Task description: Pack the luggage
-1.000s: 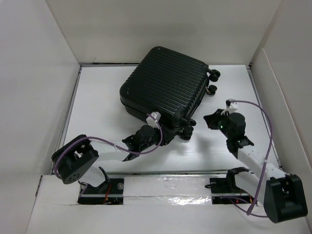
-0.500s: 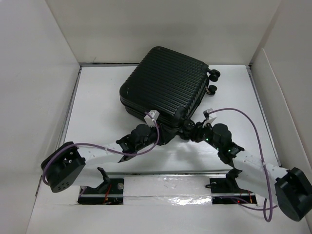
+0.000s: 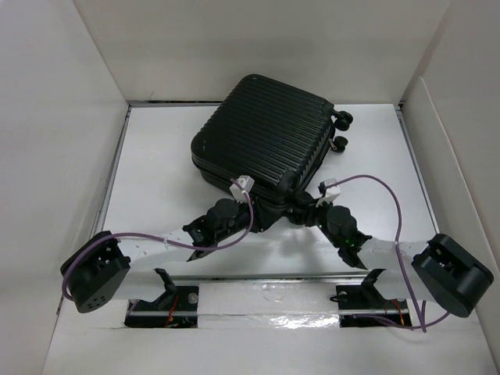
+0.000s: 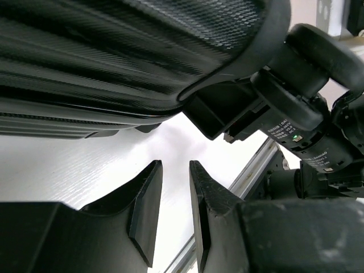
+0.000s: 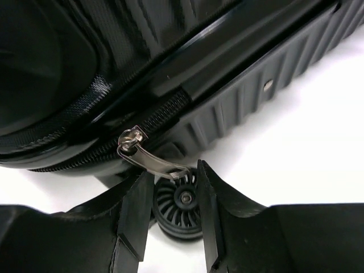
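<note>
The luggage is a black ribbed suitcase lying flat and closed at the back middle of the table. My right gripper is at its near corner. In the right wrist view, the open jaws stand on either side of the tip of the silver zipper pull, not clamping it. A caster wheel sits just behind. My left gripper is beside the same near corner. Its jaws are slightly apart and empty, under the shell.
White walls enclose the table on the left, back and right. Two more caster wheels stick out at the suitcase's right side. The right arm's wrist is close to my left gripper. A metal rail runs along the near edge.
The right arm has swung left from the open table to the suitcase's near corner, bringing its jaws around the zipper pull. The left arm has stretched out slightly and stays at that corner.
</note>
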### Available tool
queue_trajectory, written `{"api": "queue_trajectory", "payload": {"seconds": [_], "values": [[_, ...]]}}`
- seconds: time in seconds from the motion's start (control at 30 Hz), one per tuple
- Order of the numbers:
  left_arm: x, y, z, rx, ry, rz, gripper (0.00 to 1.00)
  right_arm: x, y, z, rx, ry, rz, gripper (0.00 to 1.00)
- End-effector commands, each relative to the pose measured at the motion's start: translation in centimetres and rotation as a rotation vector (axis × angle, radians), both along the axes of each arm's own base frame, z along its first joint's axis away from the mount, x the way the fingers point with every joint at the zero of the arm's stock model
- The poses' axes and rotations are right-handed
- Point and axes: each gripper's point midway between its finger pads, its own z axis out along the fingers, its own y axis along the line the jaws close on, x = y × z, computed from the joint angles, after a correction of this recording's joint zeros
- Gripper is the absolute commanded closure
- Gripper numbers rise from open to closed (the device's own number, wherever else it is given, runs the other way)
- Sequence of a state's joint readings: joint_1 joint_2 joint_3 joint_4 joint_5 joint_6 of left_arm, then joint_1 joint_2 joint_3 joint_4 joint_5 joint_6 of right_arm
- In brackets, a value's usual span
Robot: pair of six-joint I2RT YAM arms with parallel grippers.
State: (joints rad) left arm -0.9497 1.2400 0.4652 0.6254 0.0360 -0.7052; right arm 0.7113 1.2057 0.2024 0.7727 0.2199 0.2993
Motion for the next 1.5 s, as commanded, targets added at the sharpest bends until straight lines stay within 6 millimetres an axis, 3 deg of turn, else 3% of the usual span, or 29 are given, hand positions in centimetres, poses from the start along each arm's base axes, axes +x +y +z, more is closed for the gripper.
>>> {"api": "queue_trajectory", "payload": {"seconds": [0.0,0.2,0.37,0.57,0.8,1.1,1.17,1.23,1.4,1.47], "values": [[0.2,-0.1,2.1,-0.026,-0.064,-0.008,0.77,1.1,1.4,5.8,0.089,-0.228,-0.011,0.58],[0.1,0.4,1.8,-0.027,-0.058,0.010,0.77,-0.9,2.4,6.2,0.068,-0.251,0.017,0.59],[0.2,0.5,1.5,-0.029,-0.047,0.019,0.77,-0.6,1.4,7.1,0.057,-0.274,-0.041,0.60],[0.3,0.4,2.1,-0.039,-0.054,0.021,0.77,-0.6,3.3,6.8,0.029,-0.268,0.015,0.64],[0.4,0.3,3.0,-0.040,-0.075,0.016,0.77,-1.8,3.9,5.1,0.004,-0.186,0.018,0.54],[0.6,0.2,3.1,-0.035,-0.084,0.014,0.77,-3.0,4.4,5.0,-0.037,-0.147,0.036,0.49],[1.2,0.4,3.5,-0.030,-0.100,0.046,0.77,-2.8,4.2,4.5,-0.060,-0.153,0.021,0.49],[1.3,0.3,3.7,-0.034,-0.105,0.047,0.77,-1.9,4.1,5.6,-0.057,-0.189,-0.020,0.49],[1.4,0.2,4.1,-0.026,-0.116,0.044,0.77,0.1,4.6,6.0,-0.132,-0.243,-0.086,0.51],[1.4,0.3,4.0,-0.024,-0.116,0.048,0.77,0.8,3.8,6.2,-0.154,-0.263,-0.148,0.53]]}}
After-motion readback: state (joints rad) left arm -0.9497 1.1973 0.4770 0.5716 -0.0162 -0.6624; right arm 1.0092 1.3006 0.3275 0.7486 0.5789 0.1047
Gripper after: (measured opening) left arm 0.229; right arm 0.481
